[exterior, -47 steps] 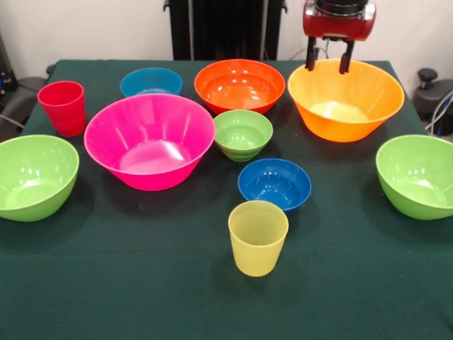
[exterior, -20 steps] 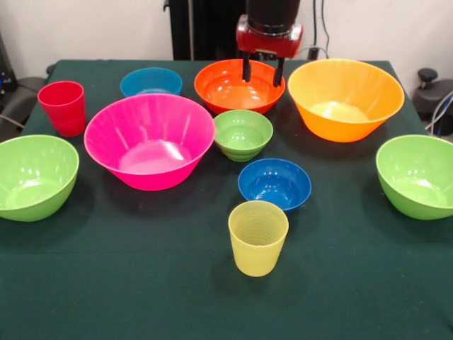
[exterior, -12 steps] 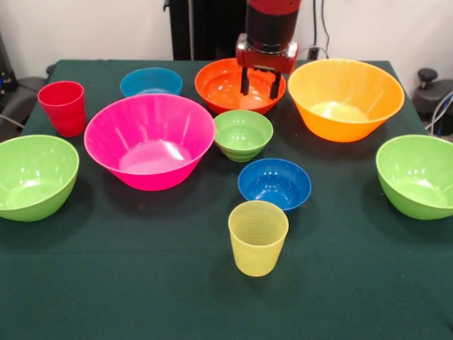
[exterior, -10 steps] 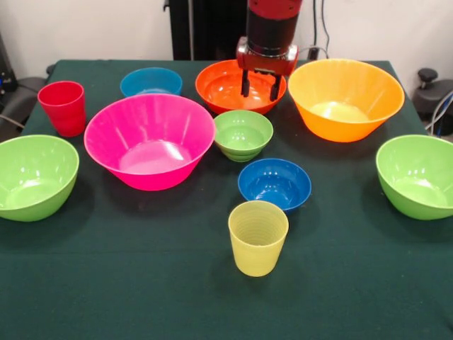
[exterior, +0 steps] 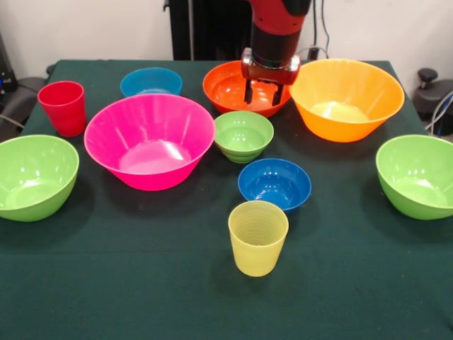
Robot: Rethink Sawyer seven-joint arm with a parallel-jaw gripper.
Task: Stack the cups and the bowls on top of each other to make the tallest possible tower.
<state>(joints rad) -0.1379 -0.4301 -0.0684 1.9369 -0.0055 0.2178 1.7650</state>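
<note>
A dark green desk point(exterior: 141, 283) is seen from the front, with cups and bowls set out singly; nothing is stacked. Taking the desk as a clock face, a large glossy pink bowl point(exterior: 149, 140) is placed near 10 o'clock of centre, and a small lime green bowl point(exterior: 243, 135) is found just beside it toward the middle. A small dark blue bowl point(exterior: 274, 183) is set close to the centre, and a pale yellow ribbed cup point(exterior: 257, 236) stands upright toward 6 o'clock. A red cup point(exterior: 63, 108) is stood upright near 10 o'clock at the edge, with a light blue bowl point(exterior: 151, 81) at 11 o'clock. An orange-red bowl point(exterior: 244, 88) is placed at 12 o'clock, and a wide yellow-orange bowl point(exterior: 347, 99) at 1 o'clock. Two lime green bowls are set at the sides: a left green bowl point(exterior: 35, 176) at 9 o'clock and a right green bowl point(exterior: 416, 175) at 3 o'clock.

The red and black hand point(exterior: 264, 93) is lowered at the orange-red bowl's right rim, its two dark fingers point(exterior: 248, 91) held apart; whether the rim is touched cannot be told.
</note>
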